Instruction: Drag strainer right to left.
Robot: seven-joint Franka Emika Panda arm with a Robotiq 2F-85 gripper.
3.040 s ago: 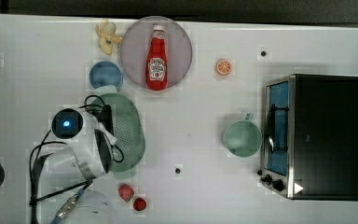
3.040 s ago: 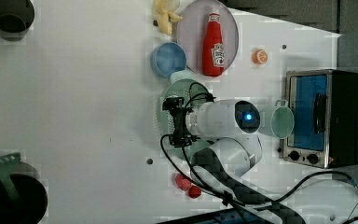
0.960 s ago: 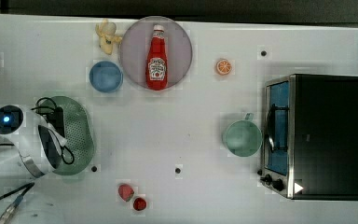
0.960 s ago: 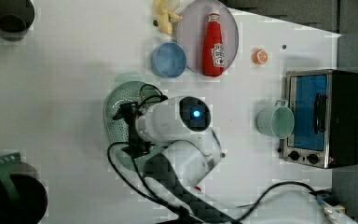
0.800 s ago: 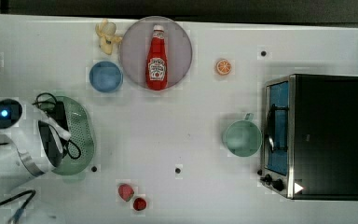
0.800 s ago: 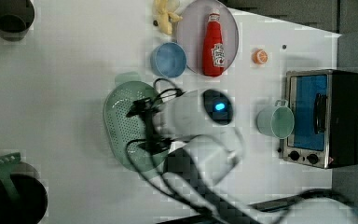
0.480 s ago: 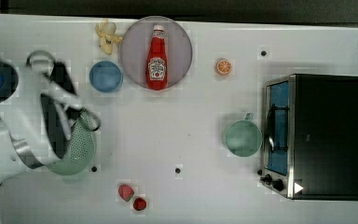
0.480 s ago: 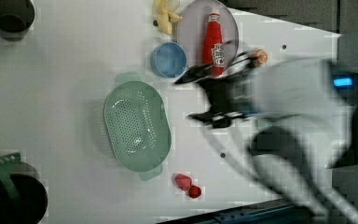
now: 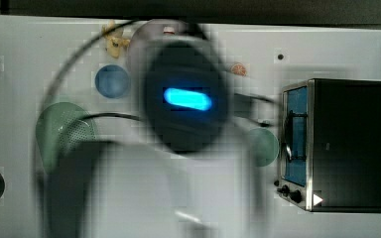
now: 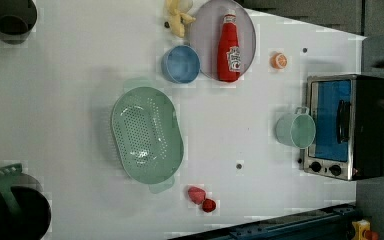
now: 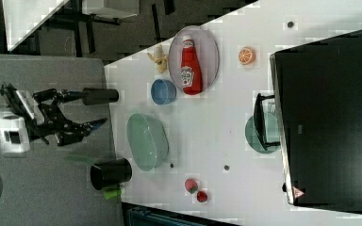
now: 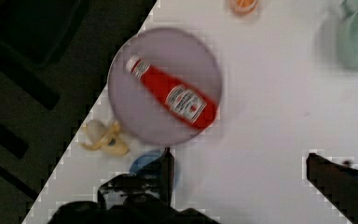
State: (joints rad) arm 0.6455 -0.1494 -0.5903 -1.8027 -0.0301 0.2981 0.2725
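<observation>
strainer (image 10: 146,134): we found it alone, toward the left view's left.
gripper (image 12: 237,163): jaws wide, empty.
task: we judged it done.

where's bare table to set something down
Left view: the wide bare stretch left of the strainer, and the gap between it and the mug. Crowded up top: bowl, banana, ketchup plate.

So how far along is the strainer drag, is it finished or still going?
It looks finished. The strainer rests alone on the table, on the left view's left of the blue bowl and far from the green mug. Nothing is in hand: the tool is open, empty, off the table in the right view. Nothing visible remains.
</observation>
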